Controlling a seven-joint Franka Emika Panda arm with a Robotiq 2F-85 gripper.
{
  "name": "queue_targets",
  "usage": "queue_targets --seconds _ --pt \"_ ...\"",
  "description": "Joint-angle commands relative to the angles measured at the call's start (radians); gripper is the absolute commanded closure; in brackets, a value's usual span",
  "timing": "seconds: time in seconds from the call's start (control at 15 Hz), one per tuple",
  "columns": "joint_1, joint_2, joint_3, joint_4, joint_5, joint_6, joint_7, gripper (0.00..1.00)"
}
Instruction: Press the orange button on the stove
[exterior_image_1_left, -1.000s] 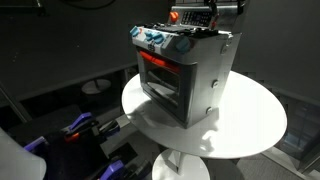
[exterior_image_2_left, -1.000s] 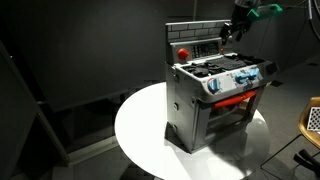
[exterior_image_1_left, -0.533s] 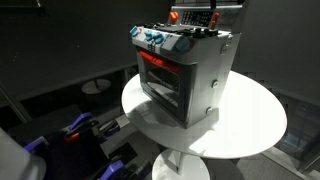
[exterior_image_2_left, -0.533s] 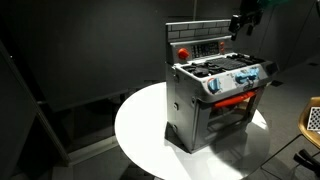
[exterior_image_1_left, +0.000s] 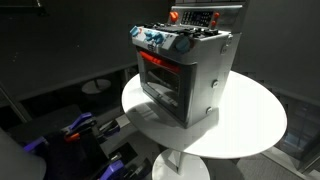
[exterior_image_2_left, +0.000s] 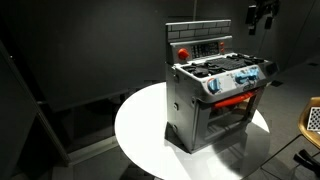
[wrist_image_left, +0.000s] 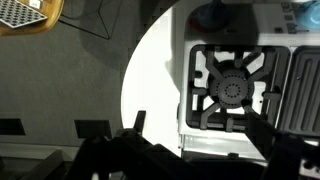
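Dark walls close round a round white table (exterior_image_2_left: 140, 130), and on its middle stands the stove (exterior_image_2_left: 190, 112). It looks like a light, hollow toy of stiff plastic that could slide or tip under a hard shove, so I judge it needs no grasp, only a short, gentle push square on the small orange button (exterior_image_2_left: 183, 51) at one end of its raised back panel (exterior_image_2_left: 205, 45). Blue knobs (exterior_image_2_left: 243, 77) along the front block nothing, a yellow meshed object (exterior_image_2_left: 312, 118) sits well apart, and the gripper (exterior_image_2_left: 262, 15) hangs high beyond the panel's far end, its jaws in the wrist view spread and empty.
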Motion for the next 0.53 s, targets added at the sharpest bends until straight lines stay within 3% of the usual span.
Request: queue_targets --seconds 0.0,0.47 --pt "-0.006 -0.084 0.008 -0.058 0.008 -0.046 -0.068 0.00" --pt "-0.003 -0.261 0.014 -0.259 0.012 -0.027 -0.086 0.00"
